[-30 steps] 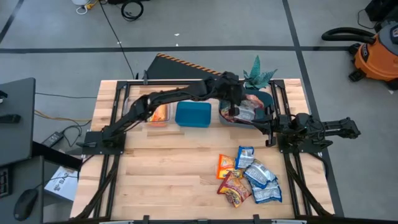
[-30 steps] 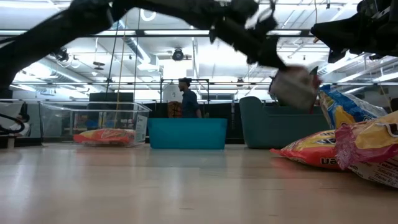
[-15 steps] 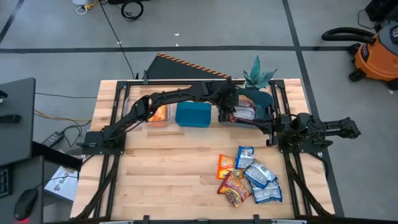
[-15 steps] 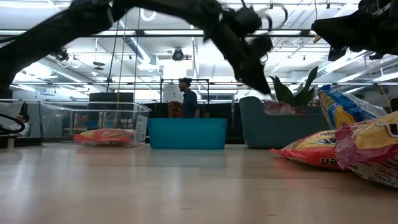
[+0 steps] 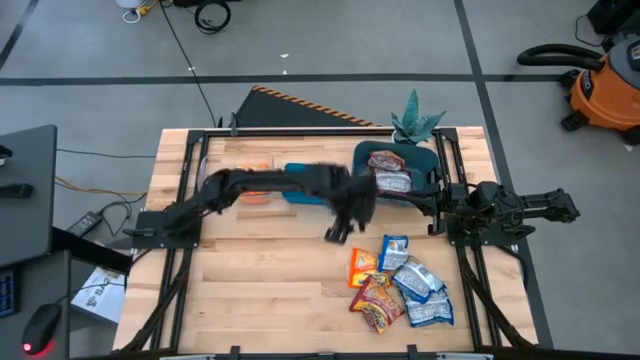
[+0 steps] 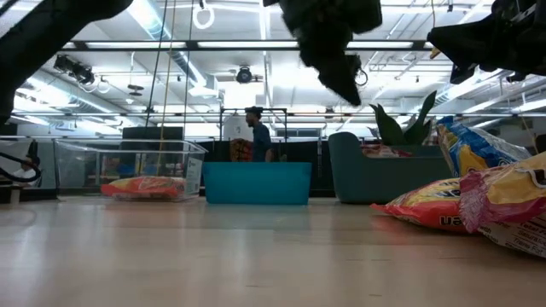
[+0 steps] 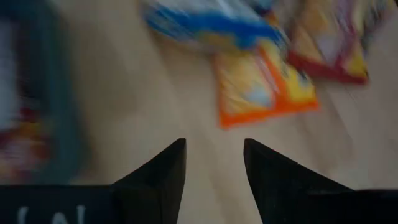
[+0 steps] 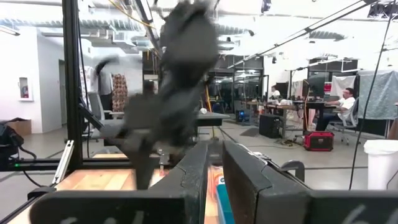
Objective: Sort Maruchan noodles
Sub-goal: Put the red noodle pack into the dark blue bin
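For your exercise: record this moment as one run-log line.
left claw: open, empty, above table near noodle pile | right claw: parked at table's right edge | teal bin: holds red-silver packets

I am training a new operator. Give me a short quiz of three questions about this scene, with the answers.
1. The right arm is parked at the table's right edge. True or false: the left tool holds a packet.
2. Which bin holds the red-silver packets? A: clear bin. B: blue bin. C: teal bin.
3. Fill in: the packet in the clear bin is mostly ___.
Key: 1 false; 2 C; 3 orange.
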You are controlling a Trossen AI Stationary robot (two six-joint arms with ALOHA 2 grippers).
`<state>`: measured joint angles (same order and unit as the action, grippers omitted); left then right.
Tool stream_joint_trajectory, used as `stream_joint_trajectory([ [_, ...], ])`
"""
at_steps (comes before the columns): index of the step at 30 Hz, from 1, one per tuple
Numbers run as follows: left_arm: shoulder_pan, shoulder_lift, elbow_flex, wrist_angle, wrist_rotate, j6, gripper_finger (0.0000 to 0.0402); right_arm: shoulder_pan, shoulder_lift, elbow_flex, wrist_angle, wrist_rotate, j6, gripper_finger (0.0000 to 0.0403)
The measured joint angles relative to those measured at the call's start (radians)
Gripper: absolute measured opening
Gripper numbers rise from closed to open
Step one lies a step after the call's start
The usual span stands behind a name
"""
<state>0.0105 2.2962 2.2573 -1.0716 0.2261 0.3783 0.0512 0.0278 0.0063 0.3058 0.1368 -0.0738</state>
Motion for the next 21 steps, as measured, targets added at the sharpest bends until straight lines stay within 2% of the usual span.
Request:
stream_joint_trajectory([
  [4,-0.091,-0.001,-0.098,0.06,0.04,0.0,0.0165,0.0,0.0,0.0,0.0,0.0,0.0,0.0055],
  [10,-0.207,0.002,-0.236,0.183,0.044,-0.036,0.0164,0.0,0.0,0.0,0.0,0.0,0.0,0.0055],
  [18,-0.319,0.002,-0.336,0.413,0.033,-0.266,0.0164,0.0,0.0,0.0,-0.001,0.0,0.0,0.0055],
  [21,-0.365,0.0,-0.373,0.522,-0.036,-0.362,0.0164,0.0,0.0,0.0,-0.001,0.0,0.0,0.0055],
])
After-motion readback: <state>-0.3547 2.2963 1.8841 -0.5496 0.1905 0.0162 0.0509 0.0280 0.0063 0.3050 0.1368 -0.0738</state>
